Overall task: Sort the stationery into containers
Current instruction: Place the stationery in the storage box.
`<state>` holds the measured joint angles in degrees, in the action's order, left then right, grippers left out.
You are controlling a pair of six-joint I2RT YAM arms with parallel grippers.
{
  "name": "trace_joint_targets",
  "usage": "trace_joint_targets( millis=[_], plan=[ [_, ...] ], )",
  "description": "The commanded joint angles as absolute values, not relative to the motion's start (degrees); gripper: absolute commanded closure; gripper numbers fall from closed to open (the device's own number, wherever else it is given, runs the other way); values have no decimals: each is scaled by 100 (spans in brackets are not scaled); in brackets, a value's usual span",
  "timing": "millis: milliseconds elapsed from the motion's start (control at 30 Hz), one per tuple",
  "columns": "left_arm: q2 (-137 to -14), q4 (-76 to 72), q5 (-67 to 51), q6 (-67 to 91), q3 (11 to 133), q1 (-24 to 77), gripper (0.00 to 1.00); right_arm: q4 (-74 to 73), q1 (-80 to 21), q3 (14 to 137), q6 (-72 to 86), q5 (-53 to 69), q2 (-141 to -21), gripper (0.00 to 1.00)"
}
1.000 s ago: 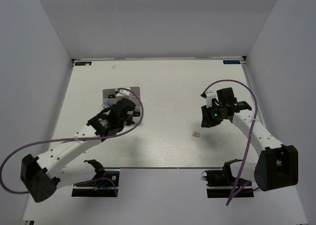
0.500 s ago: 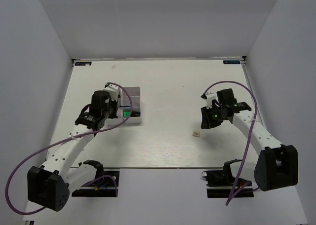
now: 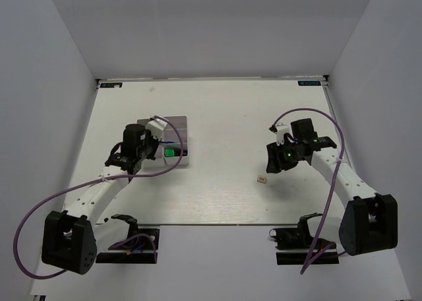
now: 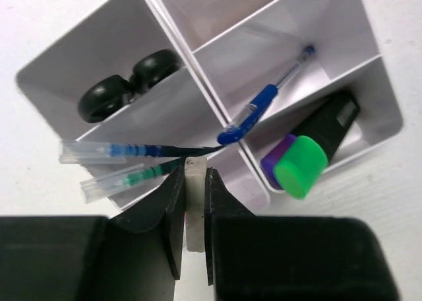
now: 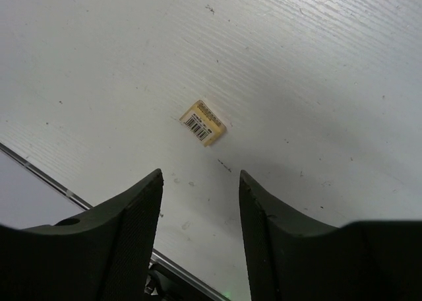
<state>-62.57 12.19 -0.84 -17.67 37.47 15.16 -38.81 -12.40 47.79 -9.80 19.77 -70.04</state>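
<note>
Tray (image 4: 66, 63): holds small black wheels (image 4: 128, 86), blue pens (image 4: 264, 106), purple marker (image 4: 271, 162) and green highlighter (image 4: 300, 166).
Beige cube (image 5: 203, 123): loose on bench (image 5: 330, 83), well apart from tray.
My left pincer (image 4: 194, 177): clenched on pale piece (image 4: 193, 215) over tray's near wall.
My right pincer (image 5: 198, 182): spread wide above cube.
Remaining: I judge two items.

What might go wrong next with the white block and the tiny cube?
The left fingers pinch the block right by a tray wall, beside two pens poking past the rim. Dropped here, it might bounce out, or the fingers might knock the pens off. The cube is tiny and lies ahead of the open right fingers, so a grab might flick it away.
</note>
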Motion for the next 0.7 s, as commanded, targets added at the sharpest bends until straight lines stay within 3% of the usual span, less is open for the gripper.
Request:
trace_joint_targets(
  millis=[0,167,333,667],
  plan=[
    [-6205,678,139,-2047,3647,1459,100,-3806,-1195,4764,-1046,2135,-6908,46],
    [-6381,764,97,-2100,3727,1354,100,-3814,-1195,4755,-1055,2162,-6917,42],
    [-6425,660,210,-2013,3604,1354,96,-3841,-1160,4755,-1116,2180,-6934,30],
    [-6390,676,395,-1872,3630,1354,61,-3876,-1125,4755,-1151,2250,-6961,26]
  ],
)
